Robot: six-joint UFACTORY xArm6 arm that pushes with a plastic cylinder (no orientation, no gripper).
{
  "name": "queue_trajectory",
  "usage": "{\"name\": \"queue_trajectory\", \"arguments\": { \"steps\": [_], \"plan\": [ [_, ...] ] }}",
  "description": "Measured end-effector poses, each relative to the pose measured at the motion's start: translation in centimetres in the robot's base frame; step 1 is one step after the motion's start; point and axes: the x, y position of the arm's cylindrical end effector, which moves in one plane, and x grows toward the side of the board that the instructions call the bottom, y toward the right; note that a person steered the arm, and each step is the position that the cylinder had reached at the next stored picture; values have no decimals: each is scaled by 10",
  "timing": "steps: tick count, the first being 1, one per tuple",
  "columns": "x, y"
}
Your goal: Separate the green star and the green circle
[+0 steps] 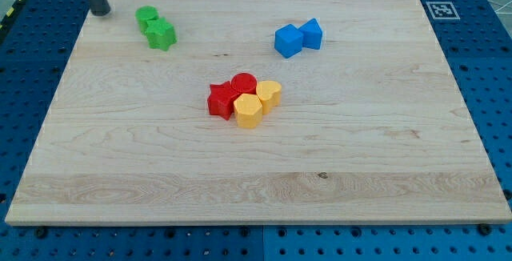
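Note:
The green circle (pixel 146 16) and the green star (pixel 161 34) sit touching near the board's top left, the star just below and right of the circle. My tip (pixel 100 10) rests on the board at the top left corner, a short way to the left of the green circle, apart from it.
A blue cube (pixel 288 41) and another blue block (pixel 311 34) touch at the upper middle right. A red star (pixel 221 99), a red circle (pixel 243 84), a yellow hexagon (pixel 249 110) and a yellow heart (pixel 269 94) cluster at the centre. The wooden board (pixel 360 173) lies on a blue pegboard.

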Motion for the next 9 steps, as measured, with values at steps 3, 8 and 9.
{"name": "queue_trajectory", "arguments": {
  "steps": [3, 8, 9],
  "plan": [
    [46, 20],
    [26, 39],
    [26, 75]
  ]
}}
